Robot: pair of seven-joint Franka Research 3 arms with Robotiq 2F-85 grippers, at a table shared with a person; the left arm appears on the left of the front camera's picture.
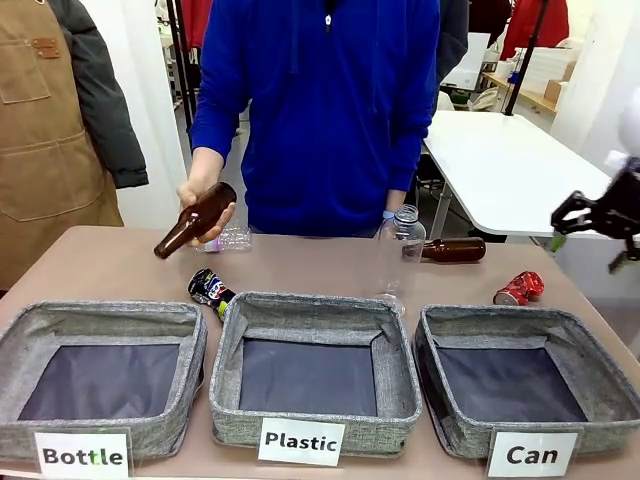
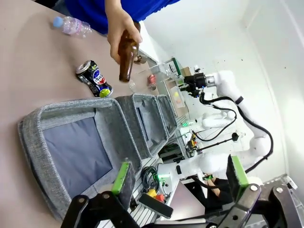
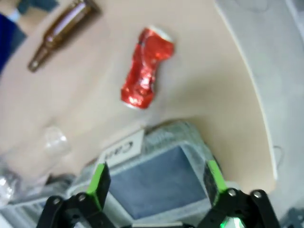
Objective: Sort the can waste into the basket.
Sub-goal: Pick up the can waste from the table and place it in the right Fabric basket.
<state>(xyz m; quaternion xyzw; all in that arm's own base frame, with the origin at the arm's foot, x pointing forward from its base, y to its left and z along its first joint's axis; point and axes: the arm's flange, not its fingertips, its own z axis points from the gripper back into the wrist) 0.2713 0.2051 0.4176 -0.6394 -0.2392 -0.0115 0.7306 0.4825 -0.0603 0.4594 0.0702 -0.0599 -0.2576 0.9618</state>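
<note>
Baskets stand three in a row along the near edge of the table (image 1: 120,260), all of them with nothing inside.

The left gripper (image 2: 179,173) hangs above the near side of the row. Its green pads are spread wide, with nothing between them and nothing touching them.

Furthest left sits the Bottle basket (image 1: 100,312). Beyond it a person's hand (image 1: 205,195) holds a brown bottle (image 1: 195,222) tilted, neck down and to the left. A small clear bottle (image 1: 235,238) lies on the table just behind that hand.

The dark can (image 1: 210,290), crushed and printed in bright colours, lies on the table just beside the far left corner of the Plastic basket (image 1: 310,303), at the gap between it and the Bottle basket.

Behind the far right corner of the Plastic basket stands a tall clear bottle (image 1: 403,240). A second brown bottle (image 1: 452,250) lies on its side next to it, neck pointing left.

The red can (image 1: 518,288) lies crushed on the table, near the far rim of the Can basket (image 1: 500,318) but apart from it, towards the basket's right corner.

The right gripper (image 3: 156,180) hovers over the right end of the table. In its wrist view the Can basket's floor lies between its fingers. Its fingers are fully spread, gripping nothing and touching neither can nor basket.
</note>
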